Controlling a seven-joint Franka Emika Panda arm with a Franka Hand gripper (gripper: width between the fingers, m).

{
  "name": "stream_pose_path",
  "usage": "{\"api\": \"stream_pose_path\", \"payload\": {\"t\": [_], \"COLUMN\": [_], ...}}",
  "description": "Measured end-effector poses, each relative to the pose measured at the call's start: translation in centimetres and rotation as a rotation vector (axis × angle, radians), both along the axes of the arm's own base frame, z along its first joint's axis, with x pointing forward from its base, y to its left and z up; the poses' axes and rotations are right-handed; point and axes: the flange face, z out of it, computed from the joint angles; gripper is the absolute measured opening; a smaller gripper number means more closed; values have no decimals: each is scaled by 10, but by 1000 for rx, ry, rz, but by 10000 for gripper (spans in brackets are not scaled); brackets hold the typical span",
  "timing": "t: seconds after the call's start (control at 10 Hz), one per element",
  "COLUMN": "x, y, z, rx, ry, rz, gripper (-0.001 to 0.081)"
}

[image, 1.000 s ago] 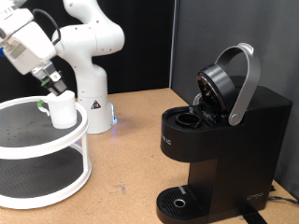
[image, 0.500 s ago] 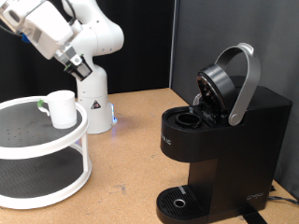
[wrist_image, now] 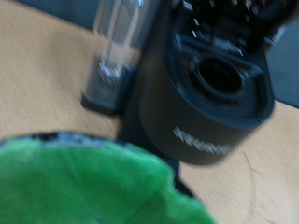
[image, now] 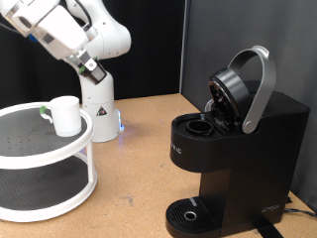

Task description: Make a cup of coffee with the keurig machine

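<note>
The black keurig machine (image: 238, 159) stands at the exterior view's right with its silver-grey lid handle (image: 260, 89) raised and its pod chamber (image: 203, 127) open. The white cup (image: 65, 115) stands on the top tier of a white round shelf (image: 59, 159) at the left. My gripper (image: 94, 71) hangs in the air above and to the right of the cup. In the wrist view a blurred green-topped pod (wrist_image: 84, 182) fills the foreground at the gripper, facing the machine (wrist_image: 220, 117) and its open chamber (wrist_image: 222, 77). The fingers themselves are hidden.
The arm's white base (image: 99, 99) stands behind the shelf. A small green bit is on the cup's handle, at its left side. The machine's round drip tray (image: 188, 213) is at its foot. Its clear water tank (wrist_image: 117, 47) shows in the wrist view.
The gripper has risen from beside the cup on the shelf and moved up and to the right, towards the machine. The cup has stayed in place.
</note>
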Motion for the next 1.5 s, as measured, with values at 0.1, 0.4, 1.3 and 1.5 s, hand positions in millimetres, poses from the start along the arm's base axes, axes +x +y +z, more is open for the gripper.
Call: {"api": "stream_pose_path", "payload": {"t": [0.1,0.4,1.3,1.5], "x": [5,32,71,72], "y": [6,29,86,90], "z": [4,26,51,53], "rx": [45,126,63,90], "ry": [46,110,106,169], "rz": [-17,-75,-86,-141], "gripper": [461,461,461,461]}}
